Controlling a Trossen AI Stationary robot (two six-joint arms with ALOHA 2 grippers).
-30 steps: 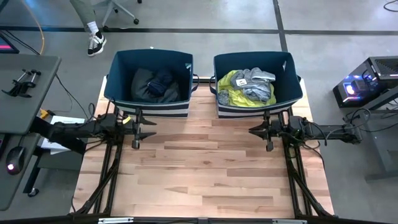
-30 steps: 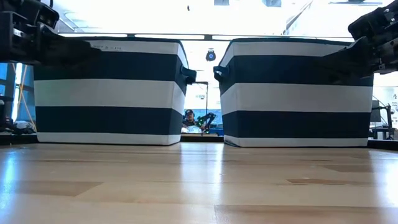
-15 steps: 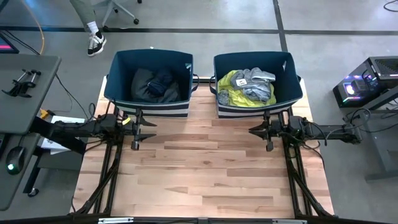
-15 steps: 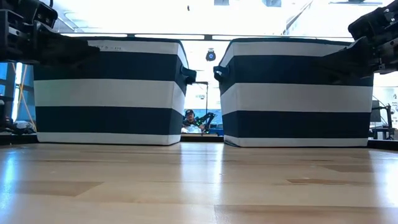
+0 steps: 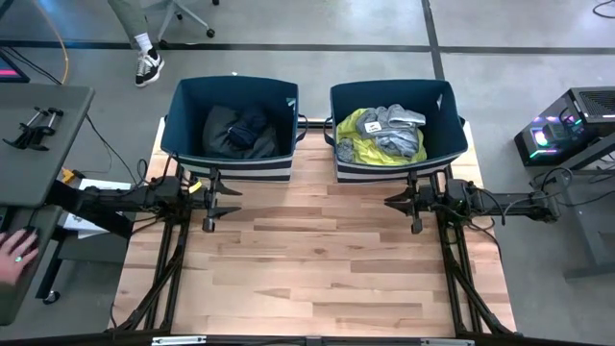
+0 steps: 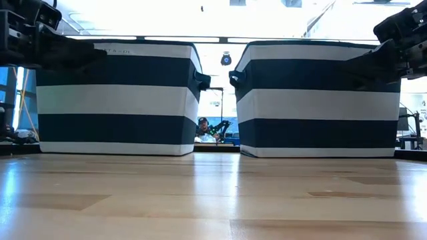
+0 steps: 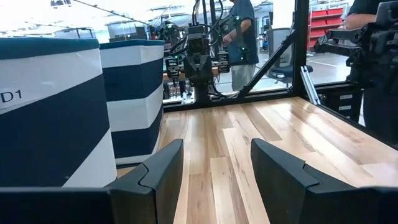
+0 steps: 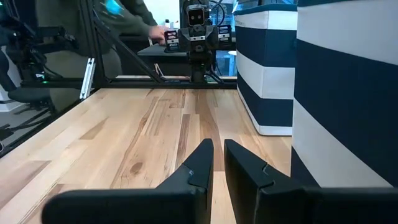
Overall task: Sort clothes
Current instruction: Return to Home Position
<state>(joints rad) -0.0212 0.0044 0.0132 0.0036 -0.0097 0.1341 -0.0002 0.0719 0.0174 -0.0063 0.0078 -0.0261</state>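
Observation:
Dark navy, black and grey clothes (image 5: 238,130) lie piled inside the left striped bin (image 5: 178,106). A neon yellow garment (image 5: 357,144) and grey, white and patterned clothes (image 5: 394,133) lie piled inside the right bin (image 5: 452,111). My left gripper (image 5: 231,200) hovers level just in front of the left bin, open and empty; its fingers stand apart in the left wrist view (image 7: 216,168). My right gripper (image 5: 390,202) hovers in front of the right bin, shut and empty (image 8: 217,165). The two grippers point at each other across the table.
Both bins stand side by side at the table's far edge (image 6: 117,100) (image 6: 317,100). Bare wooden tabletop (image 5: 317,259) stretches in front of them. A desk (image 5: 38,135) stands left of the table, with a person's hand (image 5: 14,255) at its near end.
A person's hand has come into the high view at the desk left of the table. The clothes have stayed still.

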